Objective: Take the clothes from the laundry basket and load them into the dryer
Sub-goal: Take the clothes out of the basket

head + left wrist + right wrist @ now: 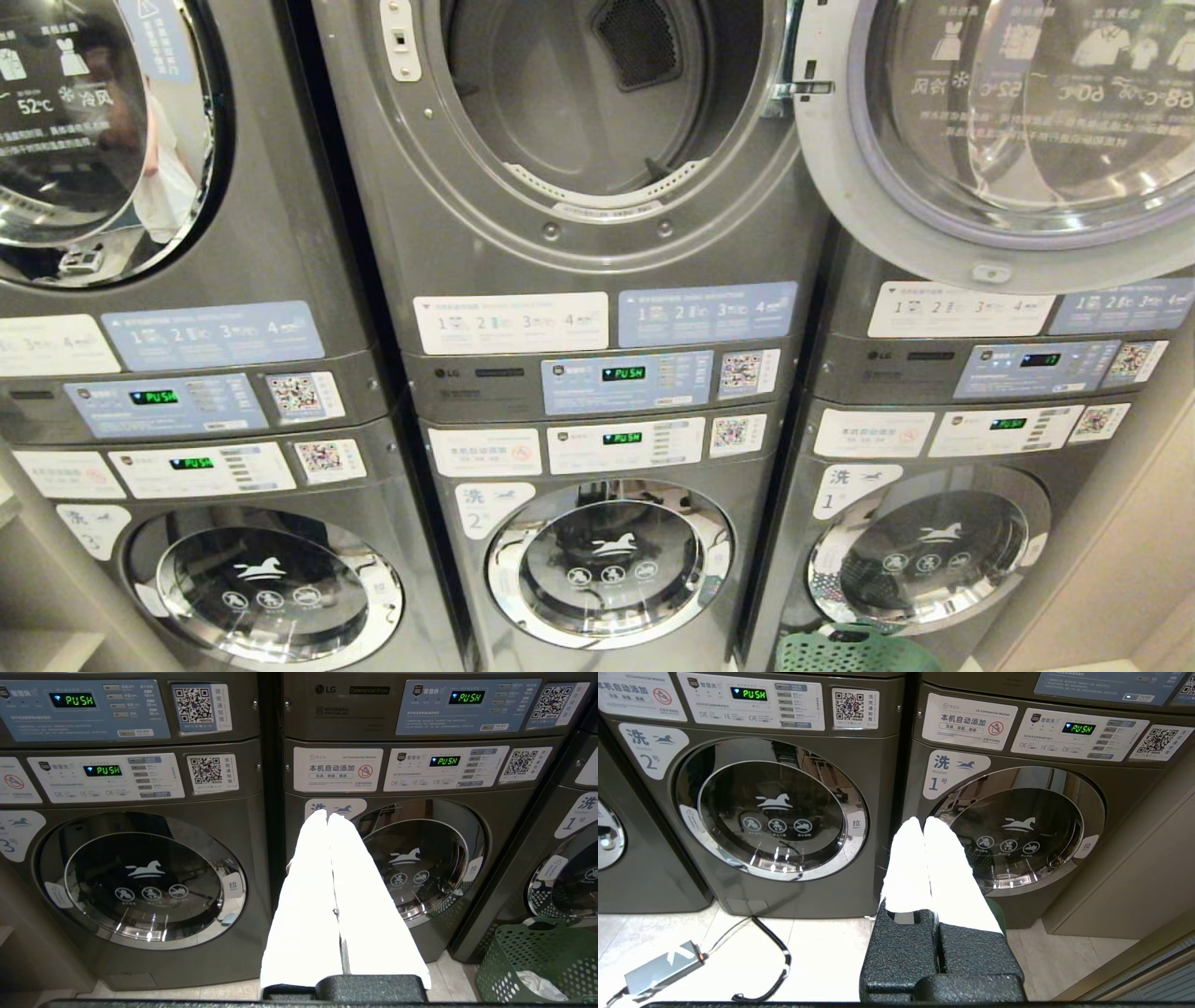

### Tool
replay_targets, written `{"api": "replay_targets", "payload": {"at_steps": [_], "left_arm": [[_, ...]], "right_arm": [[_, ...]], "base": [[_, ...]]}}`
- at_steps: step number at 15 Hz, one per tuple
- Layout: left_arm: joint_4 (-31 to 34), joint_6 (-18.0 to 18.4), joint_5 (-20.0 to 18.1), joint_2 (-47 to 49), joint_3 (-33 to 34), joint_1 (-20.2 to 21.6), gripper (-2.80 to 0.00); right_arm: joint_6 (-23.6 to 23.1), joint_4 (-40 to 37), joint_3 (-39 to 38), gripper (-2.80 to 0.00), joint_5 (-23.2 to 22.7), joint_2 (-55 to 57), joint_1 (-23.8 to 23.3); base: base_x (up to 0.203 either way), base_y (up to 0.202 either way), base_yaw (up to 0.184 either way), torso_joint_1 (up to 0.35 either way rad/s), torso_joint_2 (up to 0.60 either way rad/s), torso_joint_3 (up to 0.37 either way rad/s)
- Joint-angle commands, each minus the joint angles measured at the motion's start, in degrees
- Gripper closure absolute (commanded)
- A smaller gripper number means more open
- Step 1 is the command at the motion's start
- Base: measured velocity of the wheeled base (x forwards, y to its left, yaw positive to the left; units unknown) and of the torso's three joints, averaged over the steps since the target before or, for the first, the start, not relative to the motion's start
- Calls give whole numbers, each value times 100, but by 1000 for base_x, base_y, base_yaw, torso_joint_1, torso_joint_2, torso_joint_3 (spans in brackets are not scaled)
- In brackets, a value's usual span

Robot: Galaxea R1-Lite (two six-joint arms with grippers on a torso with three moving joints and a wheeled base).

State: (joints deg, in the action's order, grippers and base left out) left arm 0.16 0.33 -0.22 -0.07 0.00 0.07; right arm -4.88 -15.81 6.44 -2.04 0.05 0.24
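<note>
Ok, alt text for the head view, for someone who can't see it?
The middle grey metal dryer stands open, its drum empty, its round glass door swung right. Closed front-loading washers sit below, and the dark green perforated plastic laundry basket peeks in bottom right.

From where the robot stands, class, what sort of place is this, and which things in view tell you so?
Most likely a self-service laundrette. Stacked machines stand in a row, an open dryer above a washer, each with a QR code sticker and a "PUSH" display. A green laundry basket holding clothes sits on the floor.
</note>
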Motion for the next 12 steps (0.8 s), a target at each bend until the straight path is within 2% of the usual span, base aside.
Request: {"api": "replay_targets", "payload": {"at_steps": [1,7,12], "left_arm": [[2,5,-4,-1,6,1,0],[2,133,-19,-1,3,1,0],[2,178,-31,-1,0,1,0]], "right_arm": [[-13,-20,-11,0,1,4,2],[4,-27,-11,0,10,-5,2],[13,-18,-2,0,10,-5,2]], "base": [[0,0,0,0,0,0],[0,0,0,0,0,0],[-1,-173,0,1,3,5]]}}
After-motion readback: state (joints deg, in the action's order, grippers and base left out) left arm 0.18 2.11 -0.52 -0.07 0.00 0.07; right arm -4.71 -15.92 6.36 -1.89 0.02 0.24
